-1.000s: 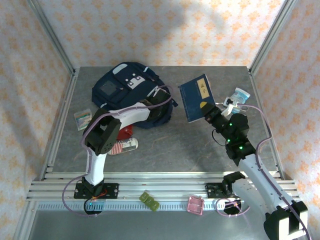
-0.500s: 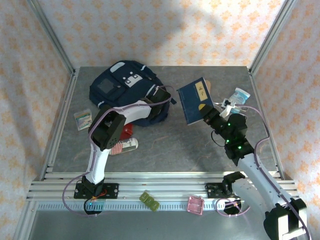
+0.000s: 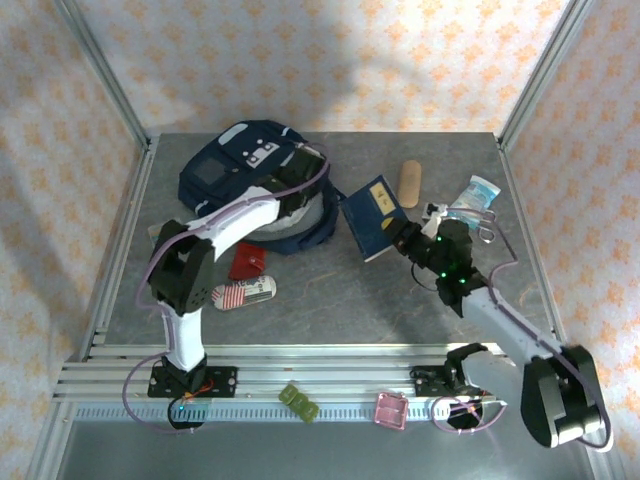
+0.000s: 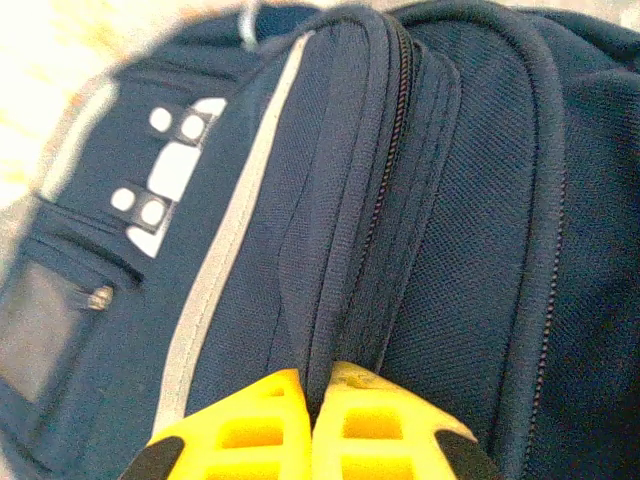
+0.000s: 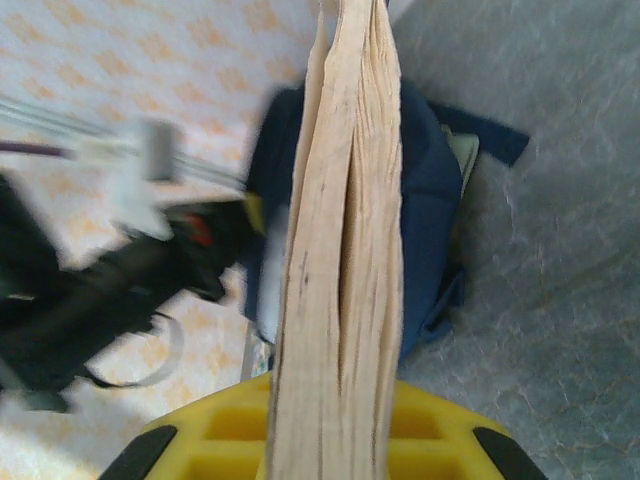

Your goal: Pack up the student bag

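You have 1 bag (image 3: 235, 165), 1 book (image 3: 372, 212) and 2 pincers at work. The bag lies on the far left part of the tabletop (image 3: 340, 300) with its front pocket up. Its long axis slants from far left to near right, and a pale grey area shows at the near-right end. Your left pincer (image 4: 312, 405) is closed tight, fingers together at the zip line on the bag; you cannot tell whether cloth is nipped between them. Your right pincer (image 3: 402, 238) clamps the book, held tilted just right of the bag, with page edges showing between the fingers. Elsewhere, count 1 tan oblong (image 3: 410, 182) and 1 pale blue packet (image 3: 478, 190) at far right. There are also 1 red item (image 3: 247, 262) and 1 striped item (image 3: 247, 291) at near left, plus 1 green piece (image 3: 298, 402) and 1 pink piece (image 3: 390, 410) on the front rail.
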`<action>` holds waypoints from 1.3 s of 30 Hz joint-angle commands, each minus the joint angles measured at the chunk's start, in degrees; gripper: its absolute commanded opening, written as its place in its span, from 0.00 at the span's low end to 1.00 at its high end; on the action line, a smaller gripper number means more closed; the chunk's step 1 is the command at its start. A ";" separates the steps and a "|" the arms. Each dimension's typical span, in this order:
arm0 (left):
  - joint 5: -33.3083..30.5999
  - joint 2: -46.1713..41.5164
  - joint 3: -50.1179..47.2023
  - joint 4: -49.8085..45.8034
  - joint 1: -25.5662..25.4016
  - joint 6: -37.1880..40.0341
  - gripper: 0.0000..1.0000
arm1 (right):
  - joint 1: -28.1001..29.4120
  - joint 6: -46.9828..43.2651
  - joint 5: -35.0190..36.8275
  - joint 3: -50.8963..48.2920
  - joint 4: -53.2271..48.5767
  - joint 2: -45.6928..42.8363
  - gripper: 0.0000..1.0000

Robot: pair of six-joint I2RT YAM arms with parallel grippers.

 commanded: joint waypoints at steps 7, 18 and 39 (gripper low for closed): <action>-4.01 -8.91 6.50 0.99 -0.29 3.21 0.00 | 6.99 3.15 -10.92 11.69 17.90 18.65 0.00; -0.31 -12.09 10.45 0.19 -0.44 2.13 0.00 | 11.01 10.74 -17.96 40.80 21.79 53.76 0.00; 2.97 -12.02 5.74 0.14 -0.52 -2.73 0.00 | 10.76 -2.15 -1.77 70.20 -24.98 68.36 0.53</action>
